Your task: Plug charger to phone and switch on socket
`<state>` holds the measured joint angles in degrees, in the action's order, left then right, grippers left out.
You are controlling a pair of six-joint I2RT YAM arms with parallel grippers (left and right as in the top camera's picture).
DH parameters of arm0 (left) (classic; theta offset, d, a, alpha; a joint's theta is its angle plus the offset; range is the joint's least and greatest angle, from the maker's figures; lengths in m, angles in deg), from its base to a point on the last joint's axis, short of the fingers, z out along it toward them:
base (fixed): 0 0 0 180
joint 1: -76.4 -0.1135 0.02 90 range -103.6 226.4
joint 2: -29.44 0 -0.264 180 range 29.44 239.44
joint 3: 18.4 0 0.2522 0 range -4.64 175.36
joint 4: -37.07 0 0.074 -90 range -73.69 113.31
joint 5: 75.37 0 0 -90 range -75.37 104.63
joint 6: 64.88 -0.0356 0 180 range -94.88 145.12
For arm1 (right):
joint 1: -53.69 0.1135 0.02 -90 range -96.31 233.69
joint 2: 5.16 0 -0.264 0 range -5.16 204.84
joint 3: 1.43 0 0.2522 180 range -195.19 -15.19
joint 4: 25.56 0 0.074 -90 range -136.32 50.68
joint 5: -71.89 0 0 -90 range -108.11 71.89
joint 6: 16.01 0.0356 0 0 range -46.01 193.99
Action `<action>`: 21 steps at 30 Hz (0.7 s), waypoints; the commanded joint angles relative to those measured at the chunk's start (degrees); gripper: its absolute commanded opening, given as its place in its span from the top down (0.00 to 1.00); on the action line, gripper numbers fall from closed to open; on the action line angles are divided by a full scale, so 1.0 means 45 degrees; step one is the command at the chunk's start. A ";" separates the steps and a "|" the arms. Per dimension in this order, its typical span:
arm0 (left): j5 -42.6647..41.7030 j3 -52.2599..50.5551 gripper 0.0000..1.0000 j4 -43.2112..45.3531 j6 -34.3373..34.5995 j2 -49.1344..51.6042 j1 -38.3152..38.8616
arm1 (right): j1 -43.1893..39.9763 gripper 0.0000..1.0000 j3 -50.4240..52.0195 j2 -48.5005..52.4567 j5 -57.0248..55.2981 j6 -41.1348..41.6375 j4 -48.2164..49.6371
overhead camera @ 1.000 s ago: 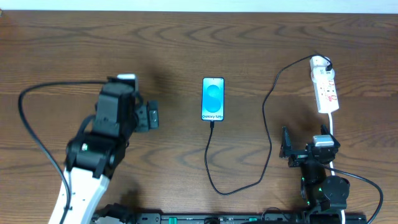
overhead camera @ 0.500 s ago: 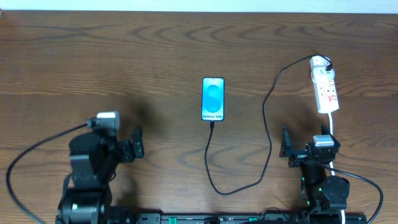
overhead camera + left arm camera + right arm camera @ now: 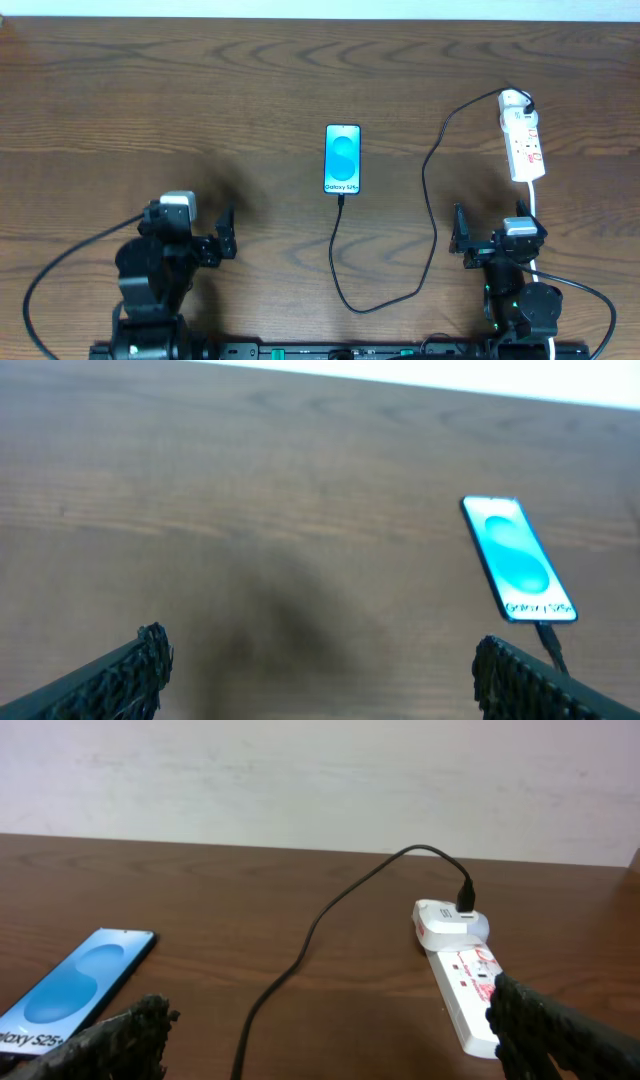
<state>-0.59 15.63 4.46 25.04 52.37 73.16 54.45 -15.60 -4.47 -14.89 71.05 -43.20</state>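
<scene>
The phone (image 3: 343, 158) lies face up mid-table, its screen lit light blue. The charger (image 3: 432, 200), a thin black cable, meets the phone's near edge, loops toward the front and runs back to a white adapter (image 3: 514, 100) on the far end of the socket (image 3: 525, 148). My left gripper (image 3: 190, 230) is raised at the front left, open and empty, well short of the phone (image 3: 518, 572). At the front right, just in front of the socket (image 3: 468, 988), my right gripper (image 3: 497, 238) stands open and empty, the cable (image 3: 320, 920) running to its left.
The socket's white cord (image 3: 537, 205) runs toward the front past my right arm. A black lead (image 3: 70, 255) trails from the left arm across the front left. Bare brown wood surrounds the phone, and a pale wall (image 3: 320, 780) rises behind the table.
My left arm has drawn back from beside the phone to the front left edge, its gripper staying open. The right arm, phone, cable and socket have not moved.
</scene>
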 commanded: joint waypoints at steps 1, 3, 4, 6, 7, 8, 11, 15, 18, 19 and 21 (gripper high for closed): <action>-0.0282 -0.0840 0.02 0.0690 -0.0155 -0.1302 -0.0078 | -0.0073 0.01 0.0019 -0.0083 -0.0005 0.0165 -0.0049; -0.0282 -0.1214 0.02 0.1010 -0.0102 -0.1909 -0.0136 | -0.0073 0.01 0.0019 -0.0083 -0.0005 0.0165 -0.0049; -0.0282 -0.1404 0.02 0.1190 0.0000 -0.2200 -0.0219 | -0.0073 0.01 0.0019 -0.0083 -0.0005 0.0165 -0.0049; -0.0277 -0.1763 0.02 0.1506 0.0185 -0.2647 -0.0398 | -0.0073 0.01 0.0019 -0.0083 -0.0005 0.0165 -0.0049; -0.0282 -0.1909 0.02 0.1632 0.0238 -0.2807 -0.0481 | -0.0073 0.01 0.0019 -0.0083 -0.0010 0.0165 -0.0053; -0.0282 -0.2040 0.02 0.1734 0.0321 -0.2953 -0.0554 | -0.0073 0.01 0.0019 -0.0083 -0.0005 0.0165 -0.0049; -0.0277 -0.2419 0.02 0.2093 0.0379 -0.3415 -0.0631 | -0.0073 0.01 0.0019 -0.0078 -0.0005 0.0165 -0.0049; -0.0282 -0.2929 0.02 0.2735 0.0889 -0.3934 -0.0636 | -0.0073 0.01 0.0019 -0.0083 -0.0005 0.0165 -0.0049; -0.0277 -0.3230 0.02 0.2875 0.1093 -0.4250 -0.0631 | -0.0073 0.01 0.0019 -0.0083 -0.0005 0.0165 -0.0049; -0.0277 -0.3327 0.02 0.2982 0.1093 -0.4323 -0.0631 | -0.0073 0.01 0.0019 -0.0083 -0.0005 0.0165 -0.0049; -0.0277 -0.3531 0.02 0.3288 0.1117 -0.4449 -0.0631 | -0.0073 0.01 0.0019 -0.0083 -0.0005 0.0165 -0.0049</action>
<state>-1.60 0.73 17.90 28.74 33.56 70.56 54.45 -15.60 -4.47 -14.91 71.05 -43.20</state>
